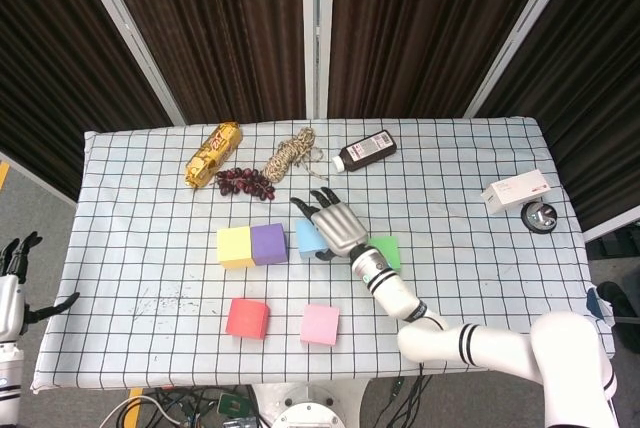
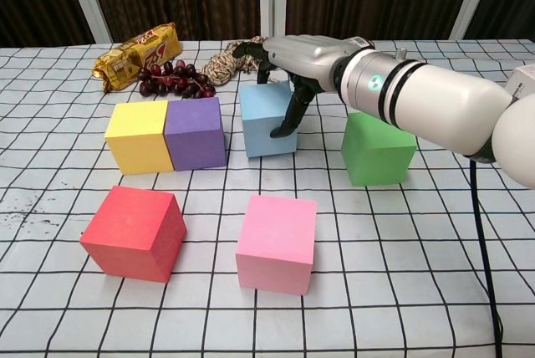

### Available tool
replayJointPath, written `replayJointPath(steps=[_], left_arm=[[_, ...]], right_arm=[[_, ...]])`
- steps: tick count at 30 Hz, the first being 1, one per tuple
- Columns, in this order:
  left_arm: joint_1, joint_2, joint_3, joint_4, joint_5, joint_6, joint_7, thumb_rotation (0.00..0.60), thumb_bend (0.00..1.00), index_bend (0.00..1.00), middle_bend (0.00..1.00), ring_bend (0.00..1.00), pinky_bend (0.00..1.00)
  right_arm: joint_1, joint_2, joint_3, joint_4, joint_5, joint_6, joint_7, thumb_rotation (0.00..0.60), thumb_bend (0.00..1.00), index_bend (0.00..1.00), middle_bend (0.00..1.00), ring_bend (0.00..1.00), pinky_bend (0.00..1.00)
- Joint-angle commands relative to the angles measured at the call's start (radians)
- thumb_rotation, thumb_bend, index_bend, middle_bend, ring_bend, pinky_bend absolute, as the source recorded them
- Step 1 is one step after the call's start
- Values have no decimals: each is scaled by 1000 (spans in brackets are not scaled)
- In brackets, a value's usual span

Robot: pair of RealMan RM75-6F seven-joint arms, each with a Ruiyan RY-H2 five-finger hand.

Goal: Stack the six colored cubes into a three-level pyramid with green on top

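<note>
My right hand (image 1: 335, 226) (image 2: 301, 57) reaches over the light blue cube (image 1: 307, 238) (image 2: 266, 124) and grips it, fingers behind it and thumb on its front face. The cube stands slightly apart from the purple cube (image 1: 268, 244) (image 2: 195, 131), which touches the yellow cube (image 1: 235, 246) (image 2: 138, 135). Just right of the hand sits the green cube (image 1: 386, 251) (image 2: 378, 150). Nearer the front edge lie the red cube (image 1: 247, 317) (image 2: 134, 232) and the pink cube (image 1: 320, 324) (image 2: 277, 242). My left hand (image 1: 14, 273) hangs off the table's left side, fingers apart, holding nothing.
At the back of the checked cloth lie a snack pack (image 1: 213, 154), grapes (image 1: 244, 181), a rope coil (image 1: 290, 154) and a brown bottle (image 1: 365, 151). A white box (image 1: 515, 192) sits at the right edge.
</note>
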Motion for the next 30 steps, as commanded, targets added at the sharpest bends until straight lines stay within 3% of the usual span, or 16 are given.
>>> replayJointPath(steps=[1,11,30], left_arm=[[0,-2,0,3,0,-3,-1,600,0,27,137,0,20],[2,3,-4,0,10,-3,-7,600,0,27,137,0,21],[0,-3,-1,4,19,-17,-7,600,0,27,137,0,20]], right_arm=[[15,-5,3,27,-10,-18,15,600,122,0,445,51,0],[34,-58,12,74,-2,-19,41,600,122,0,448,57,0],[56,-73,11,87,37,-28,20,600,122,0,449,63,0]])
